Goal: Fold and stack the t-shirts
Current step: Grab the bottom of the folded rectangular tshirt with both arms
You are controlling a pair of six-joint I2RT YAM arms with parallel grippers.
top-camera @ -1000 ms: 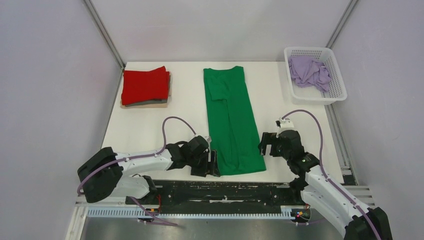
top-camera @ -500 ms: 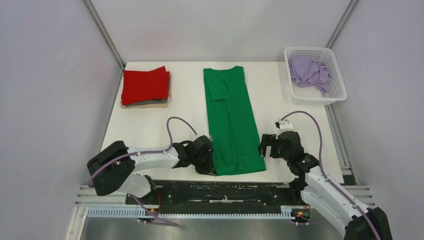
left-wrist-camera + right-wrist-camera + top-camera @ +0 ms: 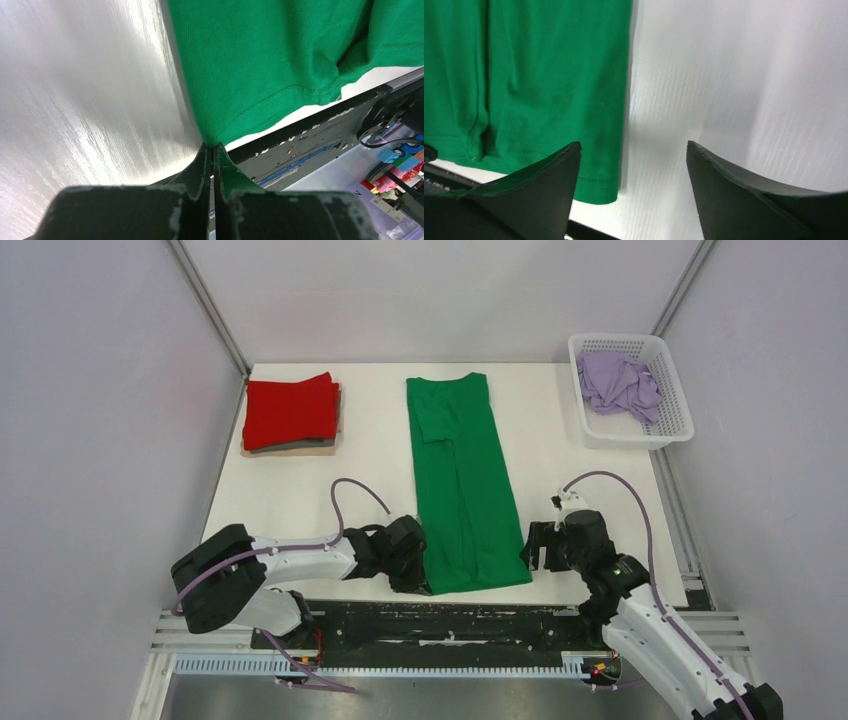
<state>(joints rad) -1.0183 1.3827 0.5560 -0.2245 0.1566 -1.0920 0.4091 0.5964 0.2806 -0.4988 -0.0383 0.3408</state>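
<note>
The green t-shirt (image 3: 460, 480) lies in the middle of the counter (image 3: 290, 500) as a long narrow strip, its sides already folded in, running from the far edge to the near edge where the hem almost reaches the counter's lip. It looks like thin knit cotton: light, limp and with no stiffness of its own, so it will probably drape and sag from whatever point lifts it, and layers may slide over each other or fall open if only the top one is caught. The sensible places to take hold are the two near corners of the hem, where the stitched edge gives something firmer to bite on. The left hand (image 3: 214, 150) has its fingers pressed together on the near left corner, with the green fabric drawn into a small peak at the tips; whether every layer is caught cannot be told. The right hand (image 3: 634, 145) is spread wide and sits low just beside the near right corner, one finger over the cloth's edge and the other over bare counter, pinching nothing yet. A level, even lift from both corners should keep the strip from twisting. The red t-shirt (image 3: 290, 410) sits folded at the far left, and the lilac t-shirt (image 3: 618, 382) lies crumpled in the white basket (image 3: 655, 430) at the far right.
</note>
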